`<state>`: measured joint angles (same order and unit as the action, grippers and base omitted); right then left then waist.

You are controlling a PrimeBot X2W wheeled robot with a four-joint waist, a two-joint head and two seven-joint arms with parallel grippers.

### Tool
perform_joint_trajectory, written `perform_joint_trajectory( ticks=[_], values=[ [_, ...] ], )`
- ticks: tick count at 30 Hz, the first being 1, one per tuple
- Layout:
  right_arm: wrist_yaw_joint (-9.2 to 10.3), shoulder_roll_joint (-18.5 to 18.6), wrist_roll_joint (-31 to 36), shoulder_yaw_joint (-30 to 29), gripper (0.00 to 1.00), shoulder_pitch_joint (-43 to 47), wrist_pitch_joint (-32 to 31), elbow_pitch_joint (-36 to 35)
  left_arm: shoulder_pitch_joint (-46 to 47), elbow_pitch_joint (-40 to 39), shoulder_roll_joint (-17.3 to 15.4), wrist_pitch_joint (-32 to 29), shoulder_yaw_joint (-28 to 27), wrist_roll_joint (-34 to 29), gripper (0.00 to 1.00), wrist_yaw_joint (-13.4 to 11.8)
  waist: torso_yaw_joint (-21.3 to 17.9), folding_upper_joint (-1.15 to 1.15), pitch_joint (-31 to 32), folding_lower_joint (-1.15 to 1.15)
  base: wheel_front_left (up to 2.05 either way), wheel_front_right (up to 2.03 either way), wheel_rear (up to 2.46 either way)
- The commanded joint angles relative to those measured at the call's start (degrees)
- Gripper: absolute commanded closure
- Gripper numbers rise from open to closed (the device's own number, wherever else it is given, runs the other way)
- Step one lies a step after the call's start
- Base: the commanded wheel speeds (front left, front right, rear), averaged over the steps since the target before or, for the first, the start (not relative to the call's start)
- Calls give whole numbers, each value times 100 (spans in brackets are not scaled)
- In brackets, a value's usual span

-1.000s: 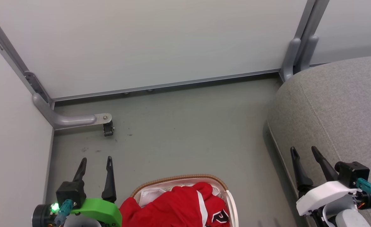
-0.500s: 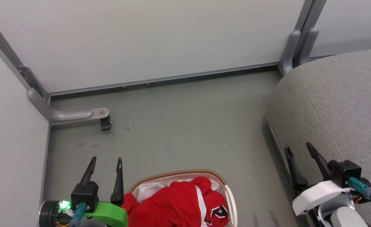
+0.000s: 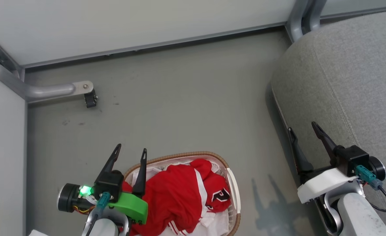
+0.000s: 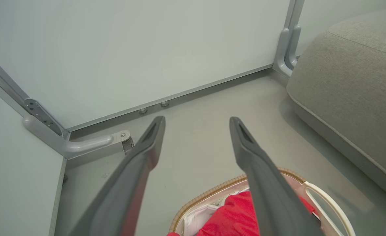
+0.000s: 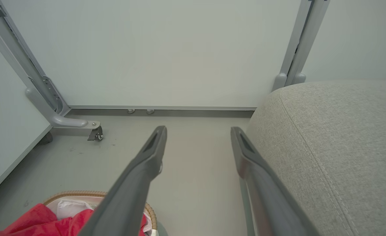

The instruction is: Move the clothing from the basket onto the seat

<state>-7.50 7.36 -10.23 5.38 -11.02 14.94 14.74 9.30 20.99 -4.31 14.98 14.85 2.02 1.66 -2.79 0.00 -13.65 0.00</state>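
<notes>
Left pincer [image 3: 131, 148] was spread wide and empty, poised over the left end of the basket [image 3: 179, 154]. Right pincer [image 3: 302, 127] was open too, nothing in it, at the near edge of the seat [image 3: 343, 65]. The clothing [image 3: 176, 190] lay heaped in the basket: bright red, white stripes, a black-and-white emblem [image 3: 221, 195] facing up. The head view caught that emblem; the left wrist view showed just a red corner, the white lining [image 4: 196, 218] and the basket's white handle [image 4: 324, 196]. The right wrist view gave the seat's double seam [image 5: 314, 157]. The basket stood on the grey floor [image 3: 179, 98], well apart from the seat. A caster foot [image 3: 90, 98] sat at the floor's far left corner, below pale wall panels [image 3: 130, 23].
</notes>
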Motion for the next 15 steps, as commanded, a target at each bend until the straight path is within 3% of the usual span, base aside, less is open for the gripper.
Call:
perform_joint_trajectory(
  ticks=[1, 15],
  values=[
    [2, 15, 57, 15, 0, -106, 34, -38, 147, 85, 23, 20, -92, 64, 0, -37, -214, 0, -541, 0, 0, 0, 0],
    [3, 34, 21, 383, 0, -692, 33, -138, 1032, 1173, 127, 16, -149, 473, 0, 400, -563, 0, -1701, 0, 0, 0, 0]
  ],
)
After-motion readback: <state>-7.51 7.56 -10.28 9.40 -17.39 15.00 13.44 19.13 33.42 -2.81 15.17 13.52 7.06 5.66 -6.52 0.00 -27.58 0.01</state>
